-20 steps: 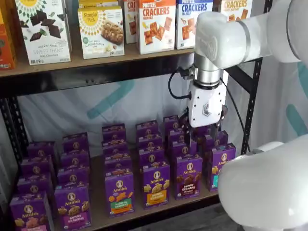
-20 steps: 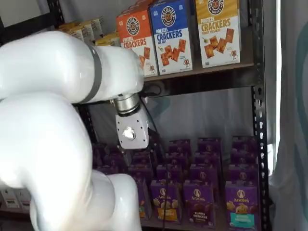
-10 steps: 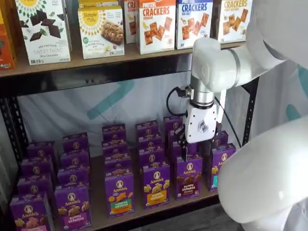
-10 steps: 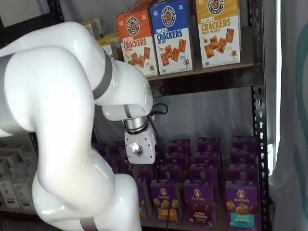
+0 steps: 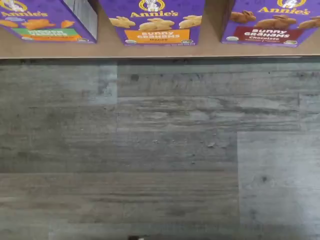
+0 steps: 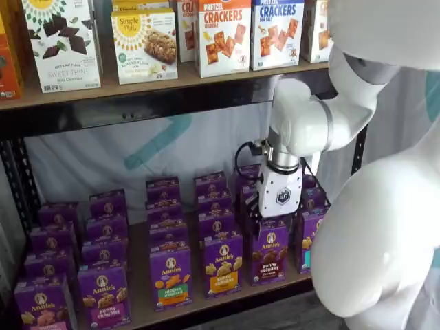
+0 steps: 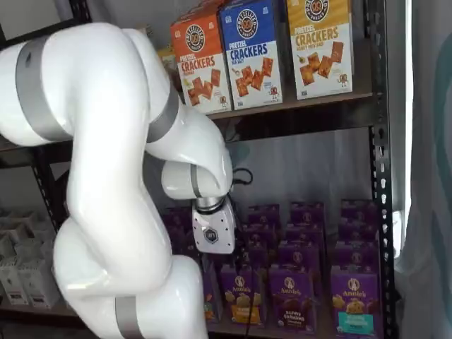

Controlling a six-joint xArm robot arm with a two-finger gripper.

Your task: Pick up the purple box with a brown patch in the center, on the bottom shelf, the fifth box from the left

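Change of state: over the last second the gripper has come down from mid-height between the two boards to just above the front row of cartons, moving slightly left and toward the rack front. In a shelf view its white body now hangs directly over the purple box. Judgement: the approach phase is nearly complete; a short final descent and a closing action remain.

Tool state: the black fingers are mostly hidden behind the white body and the cartons. They stand wide apart. Nothing is held.

Surroundings, left to right relative to the tool:
- Far left: an orange-banded carton, front row, well apart from the tool.
- Immediate left: a tan-cracker carton, just beside the target. The wrist view shows a narrow strip of board between it and the target.
- Directly below: the purple box, upright at the front edge of the bottom shelf.
- Immediate right: a teal-banded carton, partly hidden by the arm.
- Behind: further rows of purple cartons, close to the target's rear face.

Obstructions: the neighbours on both sides leave little finger clearance. Judgement: a misaligned descent could tip or snag an adjacent carton. The upper board stands well above the tool and is no obstacle.
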